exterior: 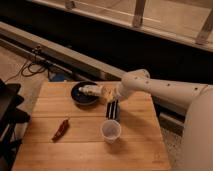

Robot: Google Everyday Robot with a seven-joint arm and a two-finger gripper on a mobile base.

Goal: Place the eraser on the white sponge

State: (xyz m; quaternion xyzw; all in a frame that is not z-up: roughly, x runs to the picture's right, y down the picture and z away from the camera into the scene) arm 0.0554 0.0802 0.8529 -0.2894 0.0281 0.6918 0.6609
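My gripper's fingers, a black oblong shape with pale stripes, are above the wooden table (85,150), just behind the clear plastic cup (111,131). They cover the white sponge, of which only a pale edge (111,119) shows at its near end. My gripper (111,98) reaches in from the right on a white arm and is just behind the cup, above the table.
A black bowl (80,99) holding a pale object stands at the back of the table, left of the gripper. A red chili (61,130) lies at the left. A black chair (10,115) stands beside the table's left edge. Cables lie on the floor behind.
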